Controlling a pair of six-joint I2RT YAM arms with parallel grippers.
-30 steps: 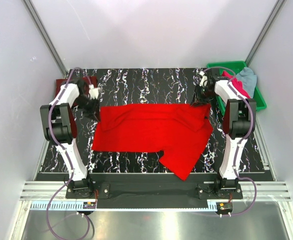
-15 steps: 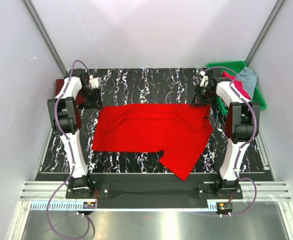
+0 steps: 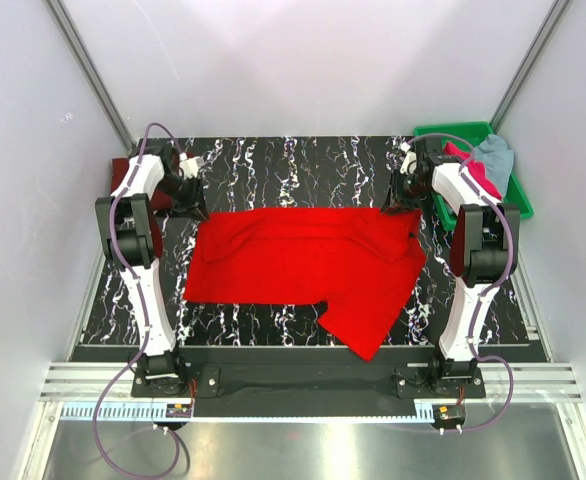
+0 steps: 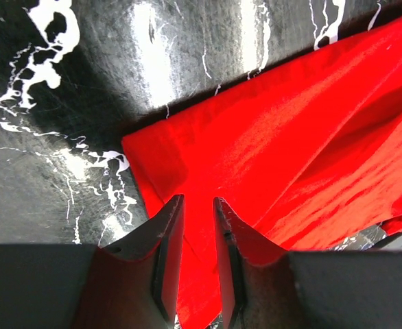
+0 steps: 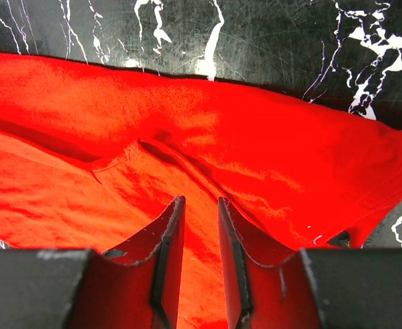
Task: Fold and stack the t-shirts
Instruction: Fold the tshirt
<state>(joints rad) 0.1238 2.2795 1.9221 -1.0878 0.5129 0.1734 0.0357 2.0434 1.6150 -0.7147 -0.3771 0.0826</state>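
Observation:
A bright red t-shirt (image 3: 303, 265) lies spread across the black marbled table, with one flap reaching toward the near edge. My left gripper (image 3: 191, 205) hovers at its far left corner (image 4: 146, 147); in the left wrist view the left gripper (image 4: 197, 200) stands open a little, with red cloth showing through the gap. My right gripper (image 3: 401, 200) is over the shirt's far right corner. In the right wrist view the right gripper (image 5: 199, 200) is also narrowly open above the red cloth (image 5: 256, 144). A dark maroon t-shirt (image 3: 123, 168) lies behind the left arm.
A green tray (image 3: 521, 205) at the far right holds a magenta-pink t-shirt (image 3: 478, 172) and a pale grey-blue t-shirt (image 3: 495, 153). Walls close in the table on the left, back and right.
My left gripper has moved away from the near edge, to the red shirt's far left corner, and its arm has folded more upright. The right arm and the shirt have hardly moved.

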